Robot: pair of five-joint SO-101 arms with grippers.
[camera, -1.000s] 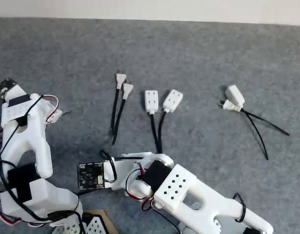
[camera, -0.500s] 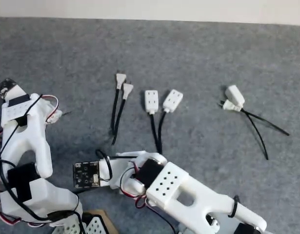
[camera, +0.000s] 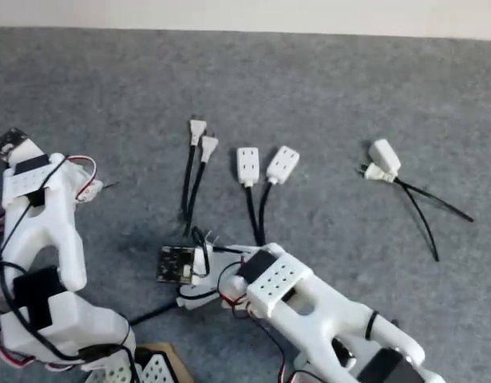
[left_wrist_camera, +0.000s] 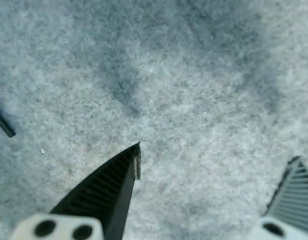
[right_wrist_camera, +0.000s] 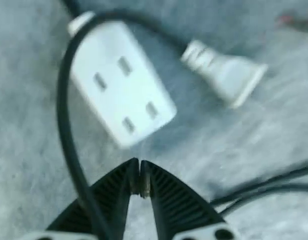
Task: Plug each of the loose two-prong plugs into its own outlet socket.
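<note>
On the grey mat (camera: 109,80), out beyond both arms, nothing is reading as plugged in yet.

- First plug (camera: 198,128) and second plug (camera: 208,147) are lying loose side by side, clear of any outlet. Each is lying lengthwise on the near-far line, head toward the far edge, with its black cord trailing back toward the arms.
- Straight socket (camera: 247,165) and tilted socket (camera: 283,164) are sitting just beside them, slots up and unfilled. Their cords are also running back toward the arms. The tilted one is leaning its far end rightward.
- Third plug (camera: 376,173) is lying well apart to the right, touching third socket (camera: 384,154). Its dark prongs are seeming to point left and free, so you are probably facing four matings still to do.
- Right gripper (right_wrist_camera: 139,180) is holding its fingers together on nothing. It is hanging just short of a socket block (right_wrist_camera: 121,102) with a plug-shaped piece (right_wrist_camera: 224,72) near it. This is a fourth pair.
- Left gripper (left_wrist_camera: 209,185) is hovering with fingers apart over bare mat.
</note>
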